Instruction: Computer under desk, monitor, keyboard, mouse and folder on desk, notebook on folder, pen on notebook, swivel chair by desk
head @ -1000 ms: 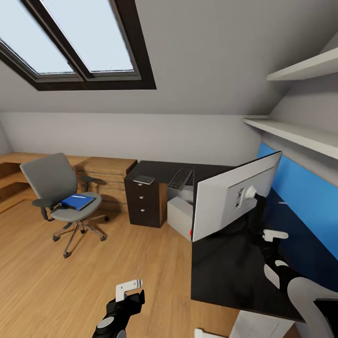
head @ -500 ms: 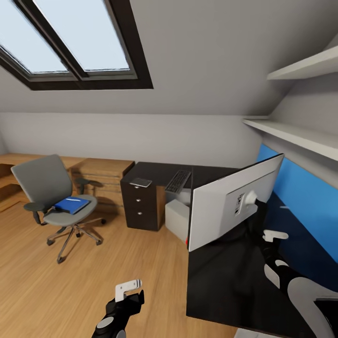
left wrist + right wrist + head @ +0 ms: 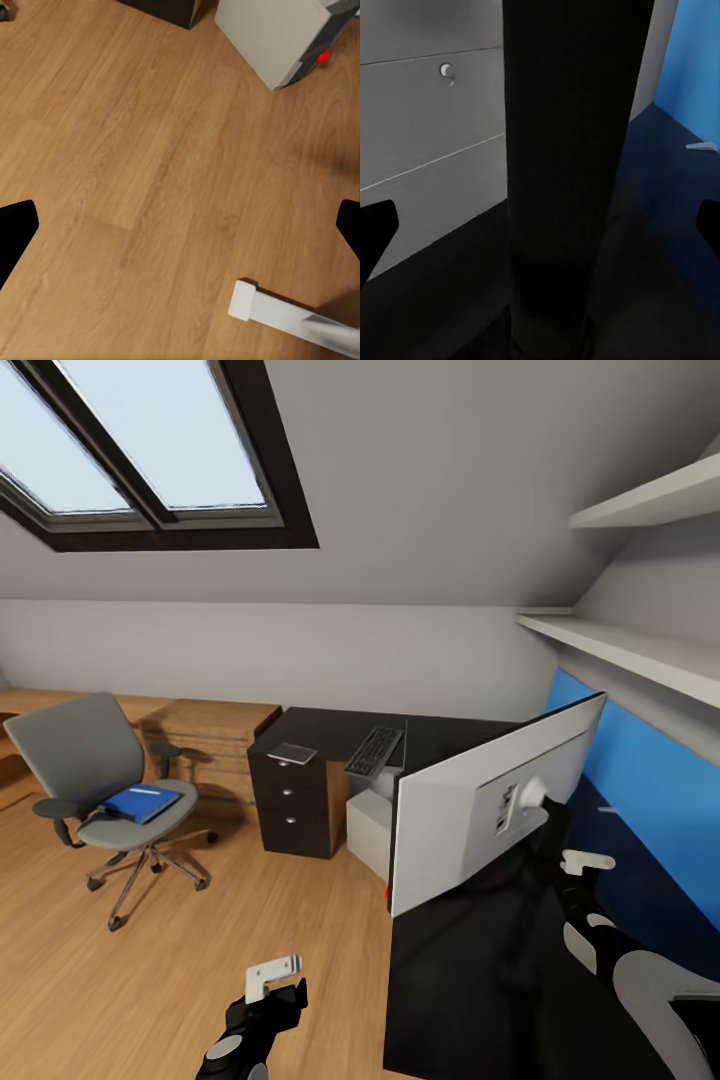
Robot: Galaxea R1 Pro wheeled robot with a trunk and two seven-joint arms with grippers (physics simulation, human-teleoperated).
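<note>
From the head camera, the whole scene has slid left since a second ago, so the robot is shifting along the desk (image 3: 330, 725); the monitor (image 3: 480, 815) stands on it, back towards the camera, and beyond it lie the keyboard (image 3: 375, 749) and notebook (image 3: 291, 753). In the left wrist view, the left gripper (image 3: 180, 229) hangs spread and empty over the floor beside the desk. In the right wrist view, the right gripper (image 3: 540, 225) stands spread around the monitor's black stem, though contact cannot be told.

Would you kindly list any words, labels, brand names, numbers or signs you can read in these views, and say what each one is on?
No text can be read in these views.
Back of the monitor: a small dark patch of ports or a label, too small and blurred to read.
Keyboard: key legends too small to make out.
Folder and notebook: no lettering visible.
Computer: a red light, no marking legible.
</note>
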